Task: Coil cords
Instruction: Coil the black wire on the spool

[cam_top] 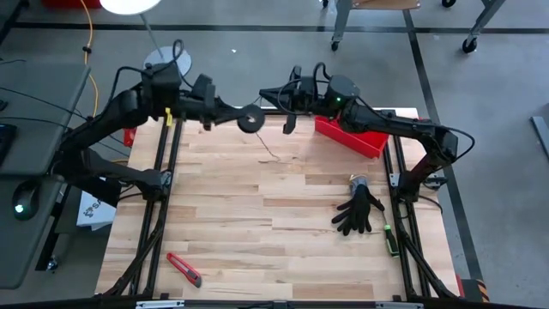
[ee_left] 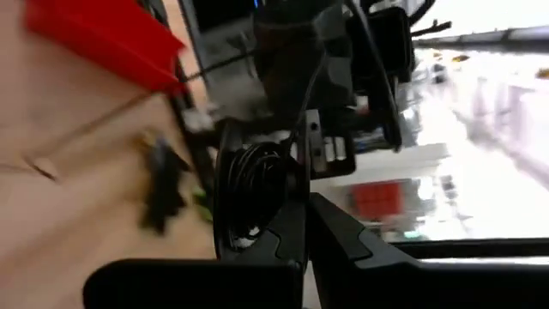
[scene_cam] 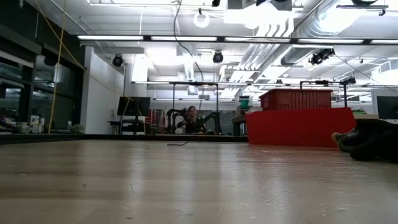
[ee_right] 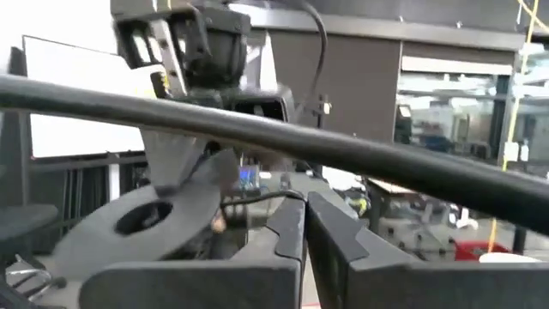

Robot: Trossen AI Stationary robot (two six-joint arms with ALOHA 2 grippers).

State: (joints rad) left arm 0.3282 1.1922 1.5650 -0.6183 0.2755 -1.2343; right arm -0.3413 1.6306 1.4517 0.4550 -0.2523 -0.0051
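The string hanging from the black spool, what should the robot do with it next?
Probably turn the spool a little to wind in the cord. The left gripper holds the spool up at the table's far edge, the right gripper is shut beside it, and the cord's end trails onto the table.

Table is showing pale wood planks, matt, with visible grain. Red bin is looking like smooth plastic. Black glove is appearing as soft matt cloth. Spool is reading as matt black plastic.
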